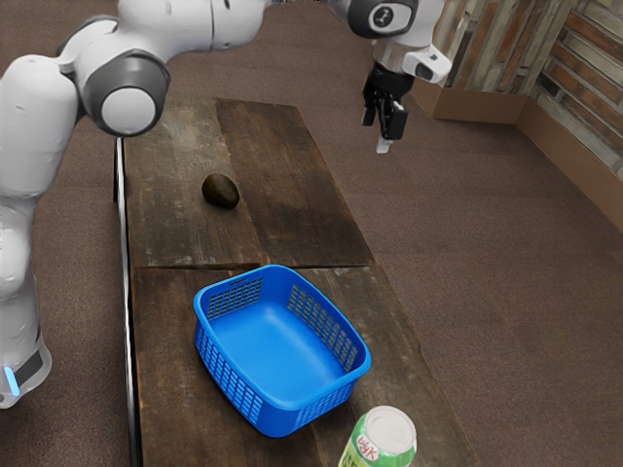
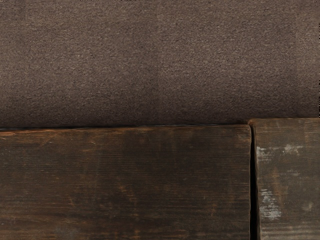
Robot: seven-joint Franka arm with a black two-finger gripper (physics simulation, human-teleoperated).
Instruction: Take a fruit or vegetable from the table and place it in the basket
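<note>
Avocado (image 1: 220, 191) on far part of table (image 1: 165, 341), toward exterior view's left; basket (image 1: 282, 418) nearer, upright, presumably to receive it. Claw (image 1: 384, 128) off to exterior view's right, perhaps for clearance; cannot tell whether spread or pressed together.

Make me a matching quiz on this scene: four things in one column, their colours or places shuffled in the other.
Things
1. Basket
2. Can
3. Roundish fruit or vegetable
4. Gripper

Colours or places
A. Dark brown, lying on the table
B. Seen against the floor
C. Blue
D. Green with a pale top

Pairs: 1-C, 2-D, 3-A, 4-B
</note>
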